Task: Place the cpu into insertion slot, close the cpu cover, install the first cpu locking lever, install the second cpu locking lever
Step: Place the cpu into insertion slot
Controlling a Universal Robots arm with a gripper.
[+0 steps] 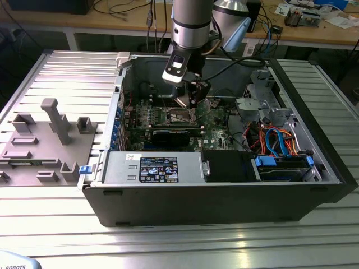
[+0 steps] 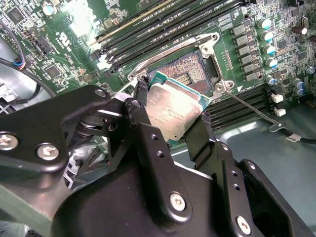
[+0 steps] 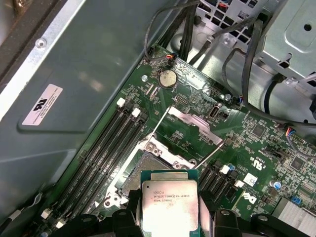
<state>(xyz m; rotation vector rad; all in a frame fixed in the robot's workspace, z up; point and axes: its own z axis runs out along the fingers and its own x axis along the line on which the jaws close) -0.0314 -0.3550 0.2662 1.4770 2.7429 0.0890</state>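
Exterior view: the end effector (image 1: 189,100) hangs inside the open case (image 1: 224,196), over the board (image 1: 216,120).

Second wrist view: its fingers (image 2: 148,123) clamp the tilted cpu (image 2: 175,111) by two edges, with the slot (image 2: 190,69) just ahead of them.

First wrist view: the cover (image 3: 195,126) stands raised beyond the slot.

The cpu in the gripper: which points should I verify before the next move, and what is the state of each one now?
1. gripper shut on the cpu: ok.
2. insertion slot bare, nothing lying in it: ok.
3. cpu cover swung up off the slot: ok.
4. One locking lever released, away from the slot: ok.
5. cpu's corners matched to the slot: cannot tell.
6. cpu seated in the slot: not ok, the gripper holds it above the slot.
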